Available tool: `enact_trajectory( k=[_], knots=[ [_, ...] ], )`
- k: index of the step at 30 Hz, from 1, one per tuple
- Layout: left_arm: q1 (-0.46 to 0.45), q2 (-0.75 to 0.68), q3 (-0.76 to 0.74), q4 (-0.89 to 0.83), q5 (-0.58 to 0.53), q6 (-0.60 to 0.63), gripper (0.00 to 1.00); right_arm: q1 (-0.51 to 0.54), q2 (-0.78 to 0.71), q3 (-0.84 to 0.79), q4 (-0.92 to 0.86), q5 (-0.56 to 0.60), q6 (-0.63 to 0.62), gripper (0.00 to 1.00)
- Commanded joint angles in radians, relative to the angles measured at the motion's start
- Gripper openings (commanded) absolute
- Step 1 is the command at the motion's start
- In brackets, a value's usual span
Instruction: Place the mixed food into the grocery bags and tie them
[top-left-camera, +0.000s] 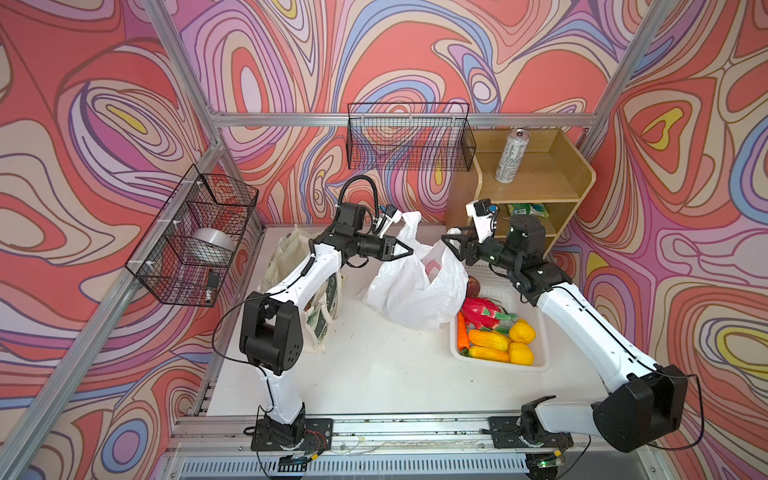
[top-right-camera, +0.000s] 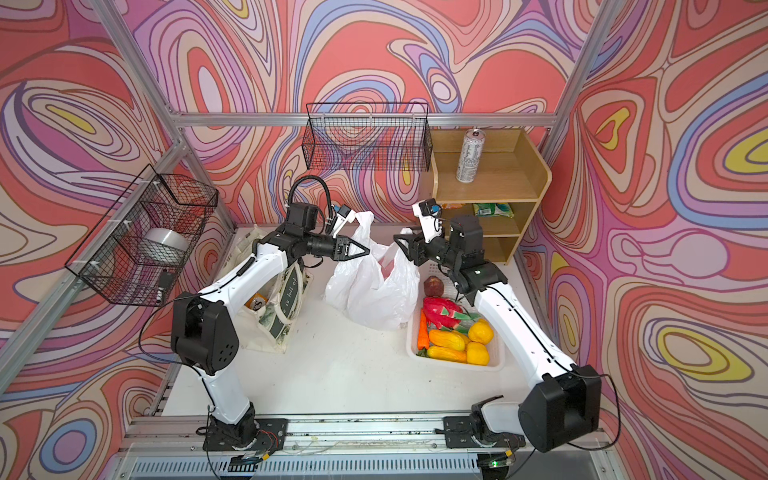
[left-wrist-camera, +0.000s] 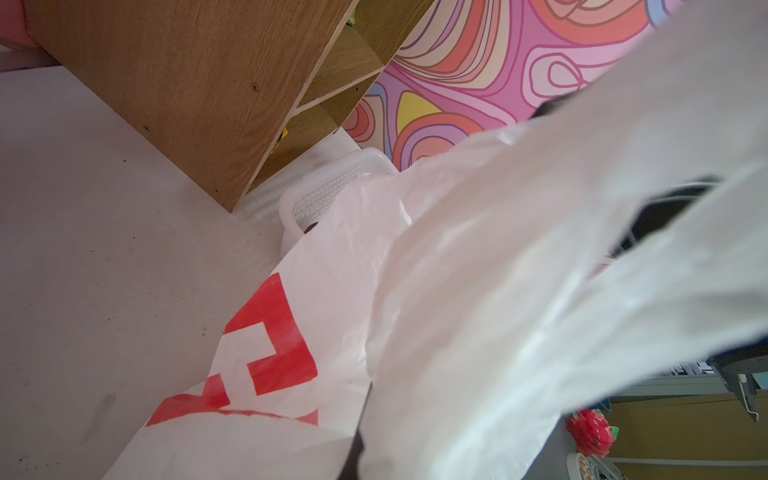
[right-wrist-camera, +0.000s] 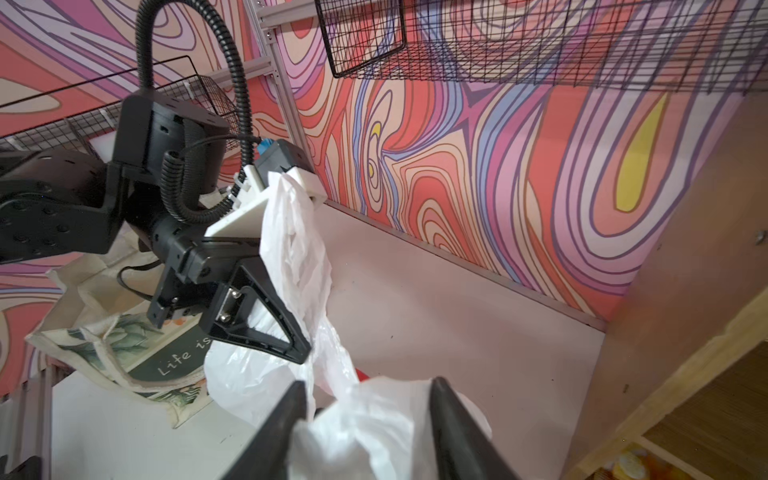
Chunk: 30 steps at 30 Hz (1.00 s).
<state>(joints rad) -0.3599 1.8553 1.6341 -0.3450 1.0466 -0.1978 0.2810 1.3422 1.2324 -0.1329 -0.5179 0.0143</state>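
Left pincer (top-left-camera: 408, 252) clamped tight on 1 loop handle of the white plastic bag (top-left-camera: 411, 291), holding it up off the table (top-left-camera: 374, 374). Right pincer (right-wrist-camera: 368, 388): jaws narrow around the 2nd handle; whether they grip it, I cannot tell. Bag stands between canvas tote (top-left-camera: 286, 253) and white basket (top-left-camera: 498, 366), which holds the toy produce (top-left-camera: 494, 338). 1 silver can (top-left-camera: 510, 156) stands on the shelf (top-left-camera: 552, 174).

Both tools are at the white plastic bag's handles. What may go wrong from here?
The right tool has only loose plastic between its fingers, so the thin white plastic bag may slip out. The left tool is shut on one handle; a hard pull might tear it. The pink dragon fruit and yellow vegetables lie in the white perforated basket, so tying now seems early.
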Motion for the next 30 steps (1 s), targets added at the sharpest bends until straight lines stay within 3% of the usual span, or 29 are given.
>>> enact_trajectory(
  k=[1,4,6,9,12,26,30],
  knots=[
    [0.005,0.019,0.044,-0.068,-0.046,0.021,0.00,-0.001,0.013,0.070,-0.039,-0.074,-0.005,0.04],
    [-0.003,0.003,0.031,-0.074,-0.113,0.028,0.00,0.008,0.088,0.216,-0.178,-0.204,-0.057,0.00],
    [-0.002,0.011,0.049,-0.084,-0.051,0.064,0.00,0.049,0.173,0.345,-0.338,-0.236,-0.155,0.00],
    [0.002,0.086,0.179,-0.232,0.038,0.123,0.00,0.130,0.289,0.498,-0.552,-0.169,-0.303,0.00],
    [0.003,0.161,0.303,-0.403,0.068,0.207,0.00,0.178,0.365,0.571,-0.651,-0.093,-0.383,0.00],
    [0.002,0.148,0.341,-0.587,0.152,0.440,0.00,0.185,0.370,0.514,-0.530,-0.062,-0.368,0.00],
    [0.003,0.150,0.368,-0.671,0.180,0.525,0.12,0.185,0.369,0.494,-0.499,-0.058,-0.360,0.00]
  ],
)
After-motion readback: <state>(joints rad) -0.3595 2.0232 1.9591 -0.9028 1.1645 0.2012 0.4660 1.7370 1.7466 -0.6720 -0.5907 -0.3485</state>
